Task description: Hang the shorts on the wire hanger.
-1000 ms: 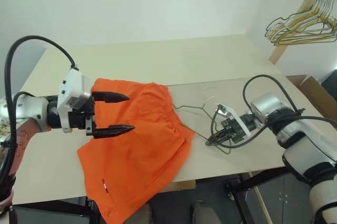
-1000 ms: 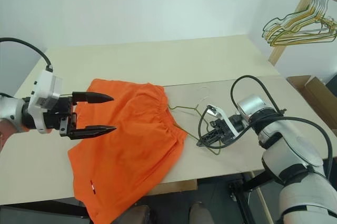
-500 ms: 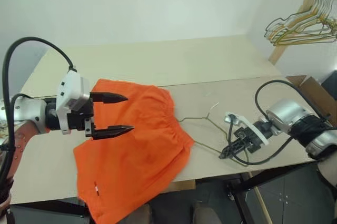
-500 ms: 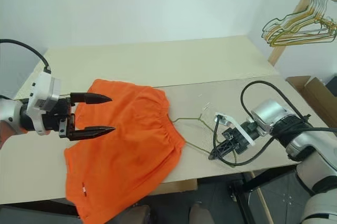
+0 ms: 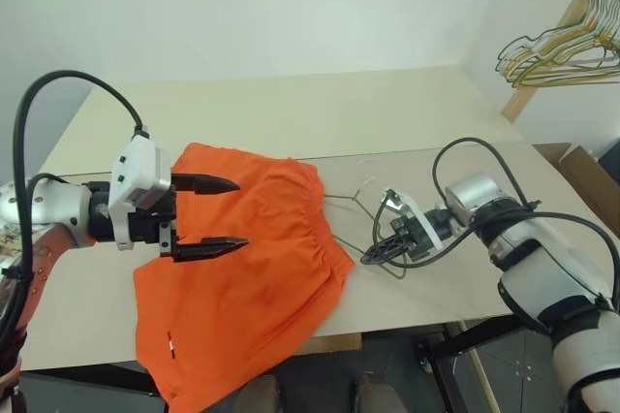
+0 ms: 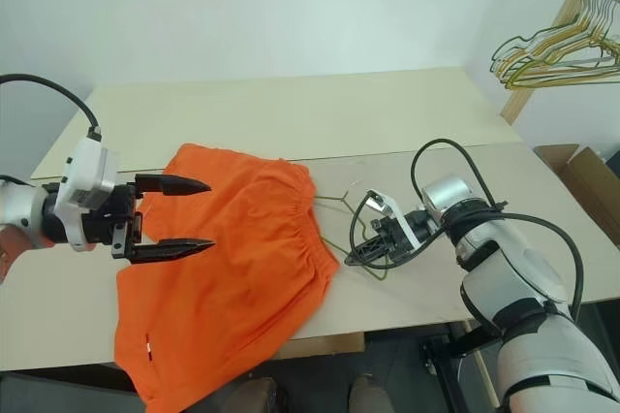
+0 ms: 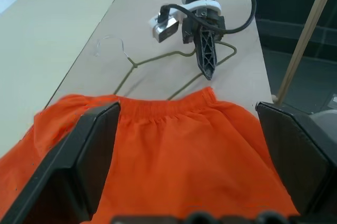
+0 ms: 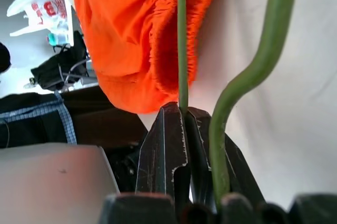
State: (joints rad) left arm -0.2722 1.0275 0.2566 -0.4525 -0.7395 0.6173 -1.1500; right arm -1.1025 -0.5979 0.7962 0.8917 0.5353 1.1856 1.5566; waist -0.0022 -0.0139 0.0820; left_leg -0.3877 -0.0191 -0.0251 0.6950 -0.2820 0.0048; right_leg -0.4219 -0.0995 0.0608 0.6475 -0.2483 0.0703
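The right gripper [image 5: 371, 257] is pinched tight on the wire hanger [image 5: 345, 202], its two black fingers pressed together around one thin bar of the wire, as the right wrist view shows with the wire running straight out from between the fingertips. The hanger lies low over the table [image 5: 291, 112], its far end reaching from the gripper toward the gathered waistband of the shorts [image 5: 242, 277]; its small hook sits just beyond the gripper, on the side away from the robot. Whether the wire's tip has slipped under the orange fabric or merely touches its edge is hard to tell.

The shorts lie spread on the table right in front of the right gripper's tips, with one leg draping over the near table edge. The left gripper [image 5: 221, 214] hovers above the shorts' far side, fingers spread wide with nothing between them, pointing across the fabric toward the right gripper. A bunch of wire hangers [image 5: 557, 49] hangs well behind the right arm.
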